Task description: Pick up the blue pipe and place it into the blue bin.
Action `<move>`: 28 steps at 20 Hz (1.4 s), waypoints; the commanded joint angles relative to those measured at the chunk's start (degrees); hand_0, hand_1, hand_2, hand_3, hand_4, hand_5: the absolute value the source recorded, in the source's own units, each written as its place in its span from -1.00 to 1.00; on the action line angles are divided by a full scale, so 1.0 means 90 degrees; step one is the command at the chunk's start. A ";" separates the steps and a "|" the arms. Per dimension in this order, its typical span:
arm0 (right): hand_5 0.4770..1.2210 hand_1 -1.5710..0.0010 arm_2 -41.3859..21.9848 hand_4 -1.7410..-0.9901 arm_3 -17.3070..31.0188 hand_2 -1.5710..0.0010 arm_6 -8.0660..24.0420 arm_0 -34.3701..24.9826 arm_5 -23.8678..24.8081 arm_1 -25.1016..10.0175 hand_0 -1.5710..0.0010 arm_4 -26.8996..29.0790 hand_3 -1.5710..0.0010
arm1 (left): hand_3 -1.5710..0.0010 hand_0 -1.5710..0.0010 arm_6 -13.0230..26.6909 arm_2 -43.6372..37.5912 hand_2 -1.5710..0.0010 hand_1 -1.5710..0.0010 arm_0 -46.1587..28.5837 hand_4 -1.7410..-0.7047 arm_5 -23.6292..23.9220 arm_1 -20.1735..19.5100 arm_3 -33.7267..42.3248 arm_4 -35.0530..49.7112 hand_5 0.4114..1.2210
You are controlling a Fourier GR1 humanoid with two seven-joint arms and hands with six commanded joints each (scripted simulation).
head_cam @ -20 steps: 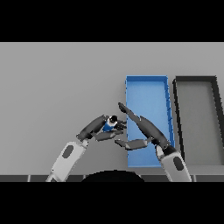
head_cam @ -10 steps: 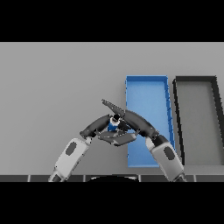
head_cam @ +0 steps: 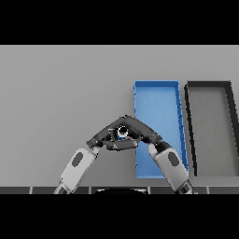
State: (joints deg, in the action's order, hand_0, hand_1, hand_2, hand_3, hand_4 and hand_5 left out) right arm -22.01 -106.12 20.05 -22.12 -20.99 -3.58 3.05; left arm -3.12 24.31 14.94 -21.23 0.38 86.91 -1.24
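both hands closed in since 0.5 s back | left hand [head_cam: 106, 136] and right hand [head_cam: 140, 130] fingers curl round blue pipe [head_cam: 123, 132] | pipe sits just left of blue bin [head_cam: 158, 95], not in yet | looks like carry next

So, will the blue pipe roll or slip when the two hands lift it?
The blue pipe looks round, so it would probably roll if released on the table. It seems small and likely light. Clamped between the left robot hand and right robot hand, it could slip.
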 commanded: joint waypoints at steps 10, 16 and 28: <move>0.87 -0.96 0.0005 -0.34 -0.0153 -0.96 -0.0173 0.0301 -0.0035 0.0383 -0.96 -0.0070 -0.94 | -0.81 -1.00 -0.0062 -0.0074 -0.99 -1.00 0.0005 -0.99 0.0049 0.0073 0.0039 -0.0172 1.00; 0.97 -0.99 0.0068 -0.35 -0.0162 -0.99 0.0039 0.0296 -0.0047 0.0667 -0.99 -0.0306 -0.98 | 0.31 0.04 -0.0280 -0.0078 0.13 0.11 -0.0072 -0.19 -0.0207 -0.0087 0.0084 -0.0529 1.00; 1.00 -1.00 0.0367 -0.35 -0.0199 -1.00 -0.0369 0.0404 -0.0303 0.0997 -1.00 -0.0666 -1.00 | 0.95 0.93 0.0725 -0.0378 0.94 0.94 0.0048 0.48 -0.0421 -0.0057 -0.0157 -0.0419 -0.59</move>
State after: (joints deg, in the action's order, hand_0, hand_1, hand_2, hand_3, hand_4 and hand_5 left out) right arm -18.70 -107.92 16.61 -18.47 -23.83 5.38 -2.96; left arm 3.37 20.89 15.37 -25.00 -0.15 85.50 -5.00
